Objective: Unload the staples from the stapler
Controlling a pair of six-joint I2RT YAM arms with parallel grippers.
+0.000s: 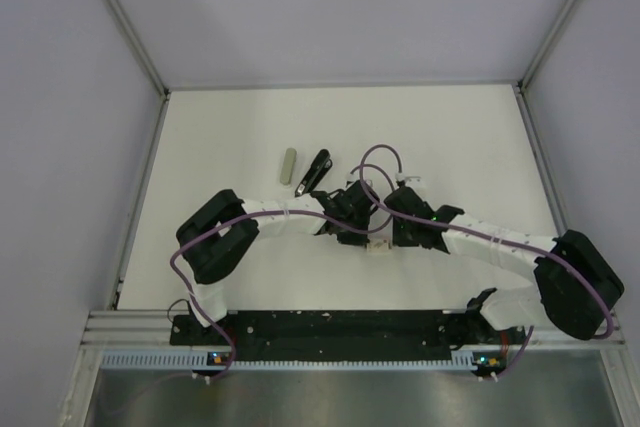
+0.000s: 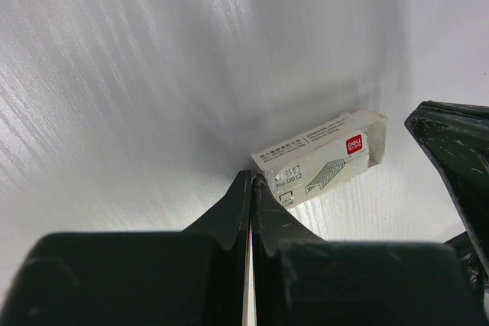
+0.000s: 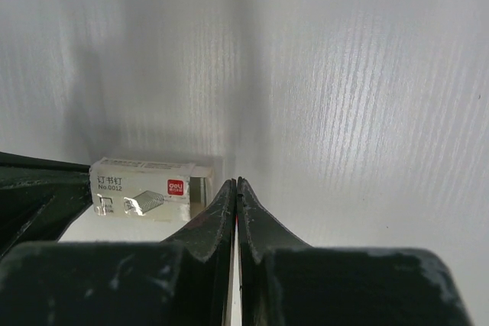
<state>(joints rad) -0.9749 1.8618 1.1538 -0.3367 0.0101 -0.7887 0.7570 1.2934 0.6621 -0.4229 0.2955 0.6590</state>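
Though it sits closed, left gripper (image 2: 250,181) holds nothing.

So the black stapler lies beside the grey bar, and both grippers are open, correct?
Not open: the wrist views show the left gripper and the right gripper shut, fingers pressed together. The stapler does lie beside the grey bar.

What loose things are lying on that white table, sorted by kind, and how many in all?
black stapler: 1
grey bar: 1
white staple box: 1
Total: 3
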